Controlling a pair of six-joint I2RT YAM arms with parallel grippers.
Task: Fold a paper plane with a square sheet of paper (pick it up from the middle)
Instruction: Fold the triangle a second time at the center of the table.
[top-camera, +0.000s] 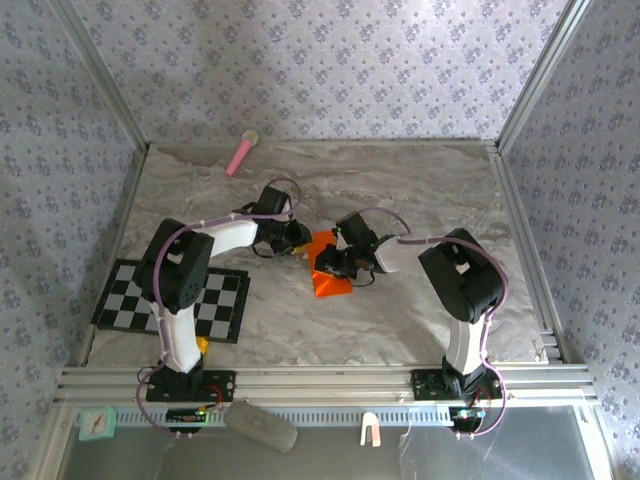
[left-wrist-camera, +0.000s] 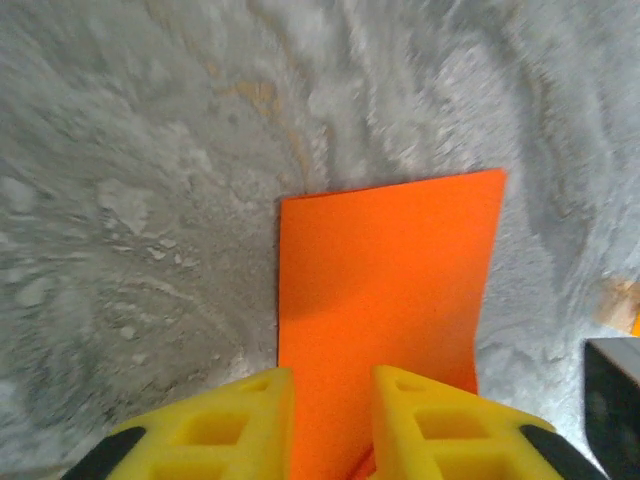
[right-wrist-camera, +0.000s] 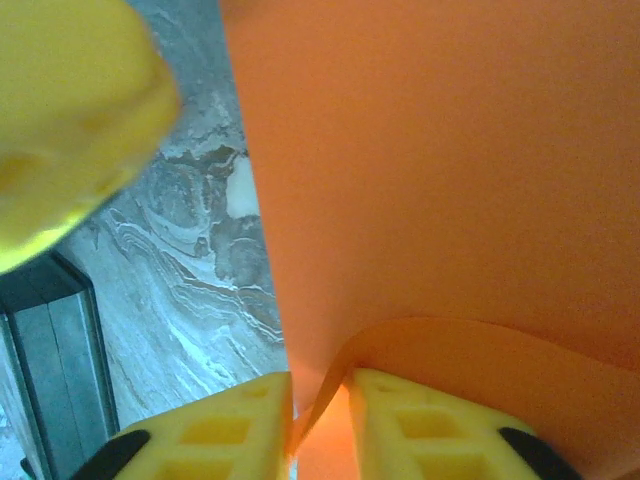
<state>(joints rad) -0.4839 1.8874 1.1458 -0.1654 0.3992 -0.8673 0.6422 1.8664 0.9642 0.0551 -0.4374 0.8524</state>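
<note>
Left end effector (left-wrist-camera: 333, 388) and right end effector (right-wrist-camera: 320, 385), both slightly spread, are at the square sheet of paper (left-wrist-camera: 385, 280), the right one straddling it and the left one by its left edge.

Nothing readable is showing: no text, label, brand, number or sign is appearing on any surface.

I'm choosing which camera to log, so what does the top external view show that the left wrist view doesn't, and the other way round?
Top external adds both arms bent in toward the middle, the checkered mat at the near left and the pink stick by the far edge. Left wrist adds a close look at the left gripper: yellow fingers parted, the sheet beyond them. Both have the orange square sheet of paper on the marbled table.
</note>
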